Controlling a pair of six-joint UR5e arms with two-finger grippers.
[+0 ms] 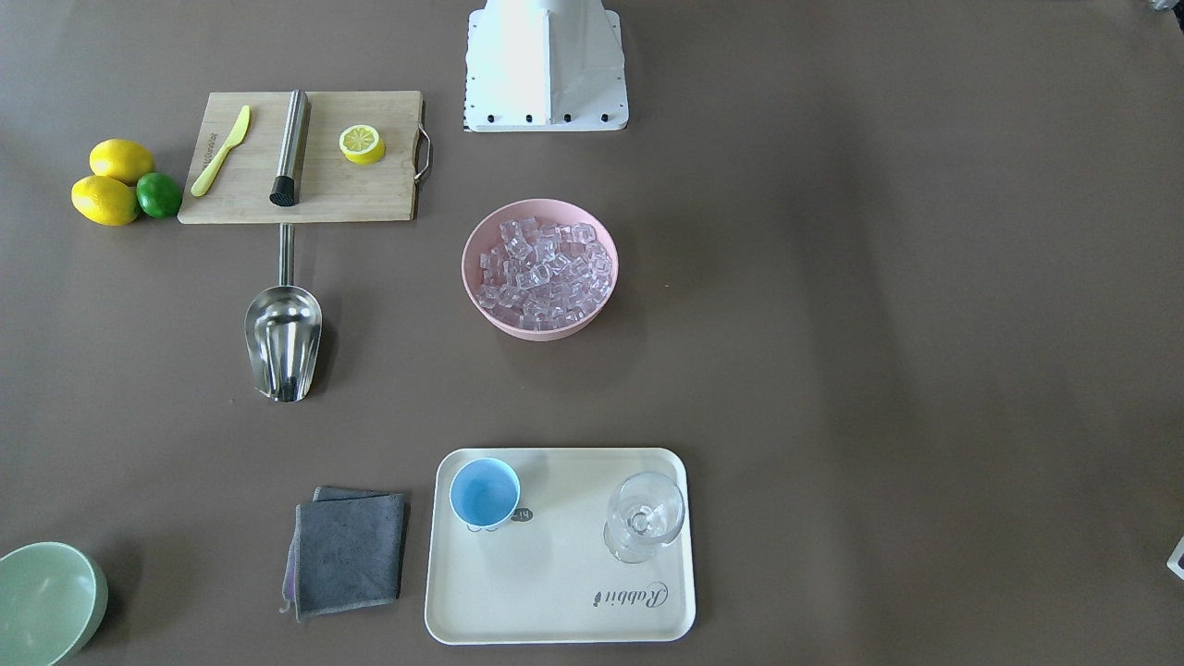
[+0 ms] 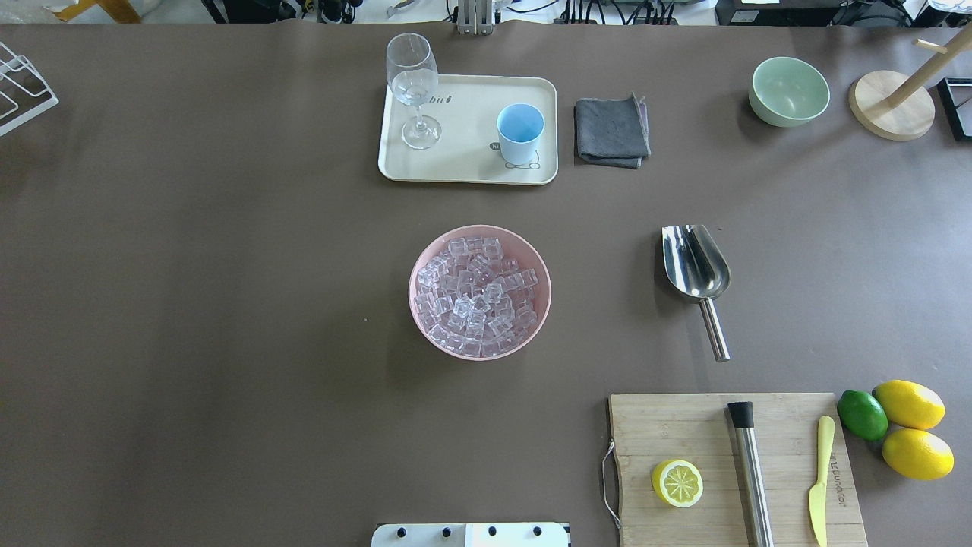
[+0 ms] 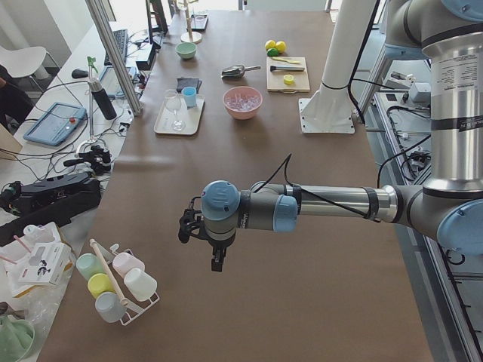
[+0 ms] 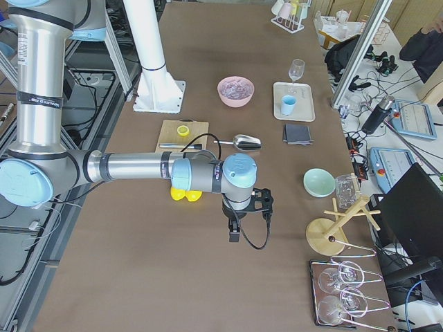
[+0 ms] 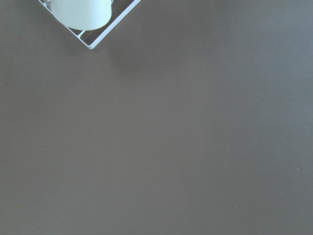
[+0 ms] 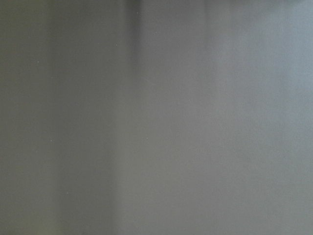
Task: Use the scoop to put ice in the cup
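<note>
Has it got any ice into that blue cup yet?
Not yet. Done: nothing; the cup on the tray looks empty and the ice fills the pink bowl. In hand: nothing; the scoop lies on the table, the left gripper and right gripper far from it. Left: grasp the scoop, scoop ice, tip it into the cup.
</note>
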